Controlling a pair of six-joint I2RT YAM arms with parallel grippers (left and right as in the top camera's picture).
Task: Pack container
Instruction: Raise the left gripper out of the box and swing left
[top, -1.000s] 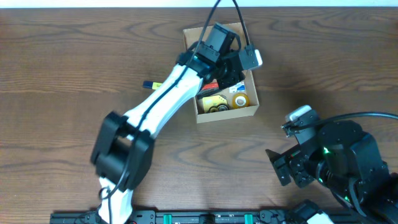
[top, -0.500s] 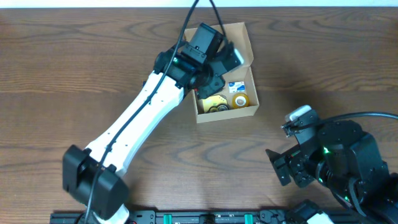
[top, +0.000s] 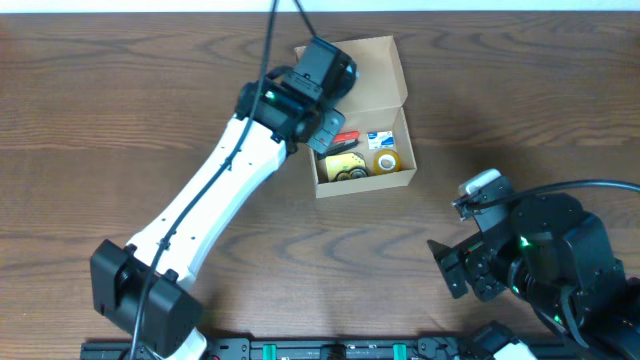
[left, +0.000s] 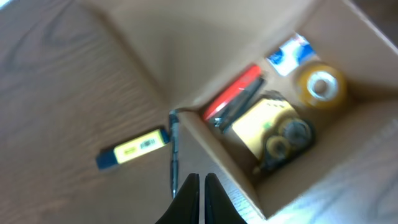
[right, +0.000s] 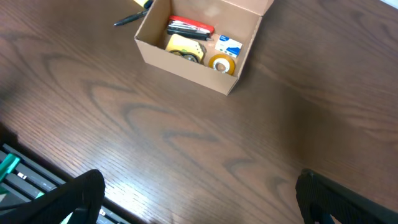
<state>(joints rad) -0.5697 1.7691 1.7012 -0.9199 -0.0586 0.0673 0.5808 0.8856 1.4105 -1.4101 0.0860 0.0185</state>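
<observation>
The container stands on the wood-grain table with its lid flap up. Inside it, a red-and-black item lies along the far wall. Nearer the front wall are a yellow block, a small blue-and-white packet and a yellow tape roll. A dark pen lies just left of the container. Well apart from it, the right end effector has its dark fingers spread wide.

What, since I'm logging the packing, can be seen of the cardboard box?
The cardboard box is plain tan and rectangular, standing on the wooden table with its hinged lid flap open. Inside lie a tape roll, a yellow block, a red-and-black item and a blue-and-white packet. The left arm hides one rear corner.
</observation>
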